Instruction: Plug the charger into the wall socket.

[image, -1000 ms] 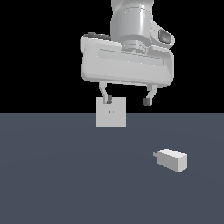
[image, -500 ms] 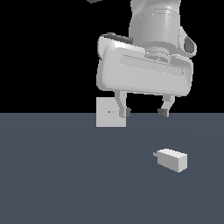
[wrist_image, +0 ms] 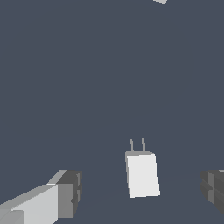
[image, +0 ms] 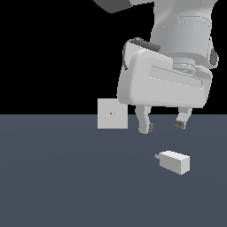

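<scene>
Gripper point(image: 162, 126) hangs above the floor point(image: 66, 177), fingers spread wide, nothing between them. Charger point(image: 174, 162) lies flat on the floor just below and apart from the fingertips, prongs toward the exterior view's left; wrist view shows it point(wrist_image: 142, 174) between the two pads. Socket point(image: 112, 114) stands upright farther back, to the exterior view's left of the gripper.
</scene>
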Robot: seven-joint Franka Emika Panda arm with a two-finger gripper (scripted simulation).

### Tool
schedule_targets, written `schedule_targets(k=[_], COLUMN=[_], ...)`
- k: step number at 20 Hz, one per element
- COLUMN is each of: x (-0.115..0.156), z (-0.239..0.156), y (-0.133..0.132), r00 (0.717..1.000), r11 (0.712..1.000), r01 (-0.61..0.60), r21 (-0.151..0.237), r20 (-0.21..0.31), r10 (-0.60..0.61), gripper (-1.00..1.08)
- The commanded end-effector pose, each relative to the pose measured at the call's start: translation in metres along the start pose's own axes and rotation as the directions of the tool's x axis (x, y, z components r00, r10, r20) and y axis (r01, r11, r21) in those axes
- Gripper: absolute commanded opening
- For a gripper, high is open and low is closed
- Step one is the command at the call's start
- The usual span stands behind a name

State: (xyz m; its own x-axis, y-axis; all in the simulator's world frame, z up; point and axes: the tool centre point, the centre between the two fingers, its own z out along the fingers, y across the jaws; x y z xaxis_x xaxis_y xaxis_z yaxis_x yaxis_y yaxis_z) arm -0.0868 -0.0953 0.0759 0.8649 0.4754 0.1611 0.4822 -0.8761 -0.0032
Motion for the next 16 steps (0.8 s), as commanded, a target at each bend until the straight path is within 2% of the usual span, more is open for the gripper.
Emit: schedule_targets(k=[1,16], x=[-0.0045,-0.0136], z=[0.0036,0.0125], y=[0.0037,0.0122], r00=[1.0,0.998], r11=[1.0,0.998], r01=[0.023,0.065], r21=[0.002,0.007], r20=[-0.008,-0.023], r10=[-0.023,-0.064], gripper=[1.0,1.0])
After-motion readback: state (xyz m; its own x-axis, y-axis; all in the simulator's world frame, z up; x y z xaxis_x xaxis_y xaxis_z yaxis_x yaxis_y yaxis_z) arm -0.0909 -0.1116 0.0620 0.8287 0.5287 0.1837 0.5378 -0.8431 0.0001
